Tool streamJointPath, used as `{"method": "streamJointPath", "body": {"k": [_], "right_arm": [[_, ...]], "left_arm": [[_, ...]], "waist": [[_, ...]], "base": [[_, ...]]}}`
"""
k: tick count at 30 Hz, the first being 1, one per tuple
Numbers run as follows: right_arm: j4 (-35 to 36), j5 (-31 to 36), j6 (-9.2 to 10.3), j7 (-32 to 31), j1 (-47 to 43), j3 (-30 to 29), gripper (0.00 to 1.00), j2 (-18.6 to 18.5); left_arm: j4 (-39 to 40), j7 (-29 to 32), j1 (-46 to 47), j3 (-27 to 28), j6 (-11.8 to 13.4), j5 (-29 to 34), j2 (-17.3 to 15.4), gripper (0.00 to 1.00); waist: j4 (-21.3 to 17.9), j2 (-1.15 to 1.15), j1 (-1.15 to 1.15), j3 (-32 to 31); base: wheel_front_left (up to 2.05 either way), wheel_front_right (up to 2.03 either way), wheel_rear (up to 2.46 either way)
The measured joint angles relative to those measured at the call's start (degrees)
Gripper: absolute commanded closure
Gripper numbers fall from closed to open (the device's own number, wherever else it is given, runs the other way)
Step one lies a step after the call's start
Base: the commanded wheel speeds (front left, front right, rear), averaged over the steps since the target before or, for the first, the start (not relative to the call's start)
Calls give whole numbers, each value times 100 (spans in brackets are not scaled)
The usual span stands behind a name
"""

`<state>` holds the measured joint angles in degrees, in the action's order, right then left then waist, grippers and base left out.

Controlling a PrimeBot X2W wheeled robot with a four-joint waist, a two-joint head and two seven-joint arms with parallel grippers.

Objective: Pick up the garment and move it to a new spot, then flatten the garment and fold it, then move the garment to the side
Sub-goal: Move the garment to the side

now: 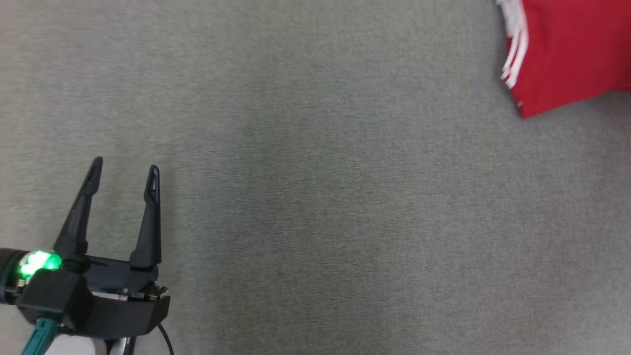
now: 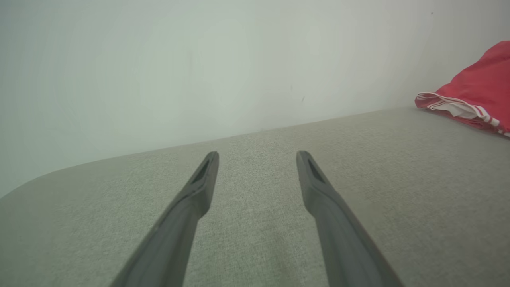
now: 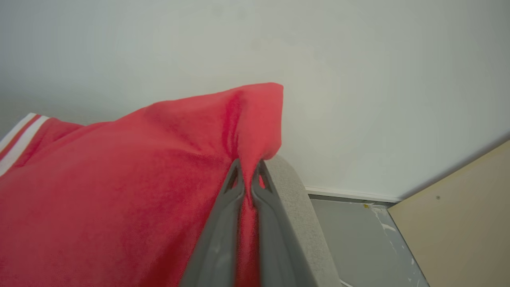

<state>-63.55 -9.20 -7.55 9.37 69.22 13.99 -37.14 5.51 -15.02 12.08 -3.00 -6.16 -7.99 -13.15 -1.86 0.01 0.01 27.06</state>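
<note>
**Desk:** Red garment (image 1: 567, 49), where?

**Photog:** Top-right corner of head view, at the far side of the grey fabric surface (image 1: 315, 197), white-striped hem facing left. It's well apart from the left gripper (image 1: 125, 165), which sits lower left.

**Desk:** State of that gripper?

**Photog:** Fingers spread wide, nothing btwn them, pointing out over bare fabric.

**Desk:** And the right gripper (image 3: 248, 163)?

**Photog:** Clenched on a fold of the garment, right by the surface's rounded edge. Cloth bunches up above the tips, w/ a pale wall (image 3: 358, 79) behind.
</note>
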Motion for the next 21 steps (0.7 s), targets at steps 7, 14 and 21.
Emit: {"method": "streamJointPath", "body": {"k": [7,14,21], "right_arm": [[-130,463,0,-47,378,-183,100,-367],[-191,976,0,-278,674,-352,95,-446],[-109,1267,0,-335,706,-614,0,-222]], "left_arm": [[519,116,-40,42,62,69,-131,0],[895,243,-74,112,120,86,-229,0],[1000,278,-142,177,188,85,-299,0]], "waist": [[-288,0,-1,264],[-465,-1,-1,437],[-590,-1,-1,558]], "base": [[0,0,0],[0,0,0],[0,0,0]]}}
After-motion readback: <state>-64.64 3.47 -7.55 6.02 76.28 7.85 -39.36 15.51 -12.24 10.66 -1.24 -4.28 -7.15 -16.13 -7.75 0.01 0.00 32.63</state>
